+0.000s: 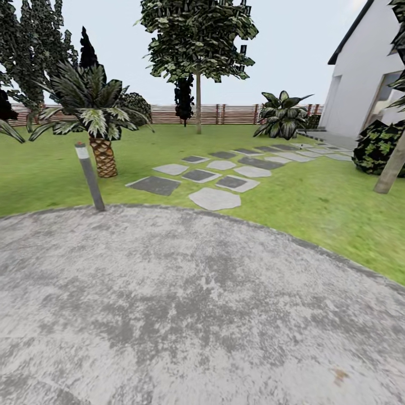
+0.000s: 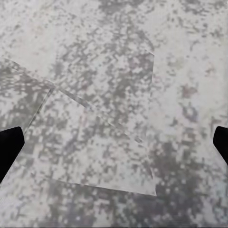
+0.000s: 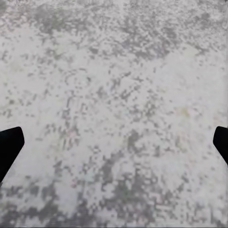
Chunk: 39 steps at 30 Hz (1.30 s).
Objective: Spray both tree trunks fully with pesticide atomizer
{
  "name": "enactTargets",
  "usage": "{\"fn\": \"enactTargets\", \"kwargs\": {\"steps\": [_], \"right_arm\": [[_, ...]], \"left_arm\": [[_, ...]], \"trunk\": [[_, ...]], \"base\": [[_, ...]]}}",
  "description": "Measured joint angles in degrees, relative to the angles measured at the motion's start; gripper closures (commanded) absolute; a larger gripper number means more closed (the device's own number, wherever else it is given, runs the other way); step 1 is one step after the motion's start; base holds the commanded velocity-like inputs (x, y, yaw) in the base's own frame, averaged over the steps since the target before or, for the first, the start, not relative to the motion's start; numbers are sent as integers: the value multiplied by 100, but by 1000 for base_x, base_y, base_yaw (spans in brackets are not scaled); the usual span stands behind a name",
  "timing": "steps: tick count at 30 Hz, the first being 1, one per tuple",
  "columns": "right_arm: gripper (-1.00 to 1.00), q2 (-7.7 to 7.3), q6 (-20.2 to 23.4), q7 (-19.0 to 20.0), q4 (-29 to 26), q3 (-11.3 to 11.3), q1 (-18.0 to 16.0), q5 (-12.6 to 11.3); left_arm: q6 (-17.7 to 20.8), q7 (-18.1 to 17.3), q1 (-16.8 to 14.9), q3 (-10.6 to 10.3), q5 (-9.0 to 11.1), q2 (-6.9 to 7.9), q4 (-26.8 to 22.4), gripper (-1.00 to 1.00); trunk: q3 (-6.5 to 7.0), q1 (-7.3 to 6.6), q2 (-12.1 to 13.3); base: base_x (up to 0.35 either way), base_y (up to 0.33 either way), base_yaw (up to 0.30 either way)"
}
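Head view shows a grey paved circle [image 1: 185,304] below the lawn [image 1: 315,197]; no atomizer visible, so the robot should turn and search. Both jaws hang open, empty.

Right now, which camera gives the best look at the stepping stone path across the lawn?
The head view: the stepping stone path runs over the lawn toward the white house. Both wrist views look down at mottled grey paving instead.

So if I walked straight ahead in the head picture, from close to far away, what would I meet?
Grey paving → grass → stepping stones → thin tree → fence.
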Motion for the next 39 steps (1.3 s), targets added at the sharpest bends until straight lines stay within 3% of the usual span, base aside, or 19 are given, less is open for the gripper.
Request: {"fn": "enactTargets", "kwargs": {"steps": [19, 39], "right_arm": [[-100, 0, 0, 0, 0, 0, 0, 0], [-100, 0, 9, 0, 1, 0, 0, 2]], "left_arm": [[0, 0, 1, -1, 0, -3, 0, -100], [0, 0, -1, 0, 0, -1, 0, -100]], "trunk": [[-108, 0, 0], [-114, 0, 0]], "base": [[339, 0, -82], [339, 0, -3]]}}
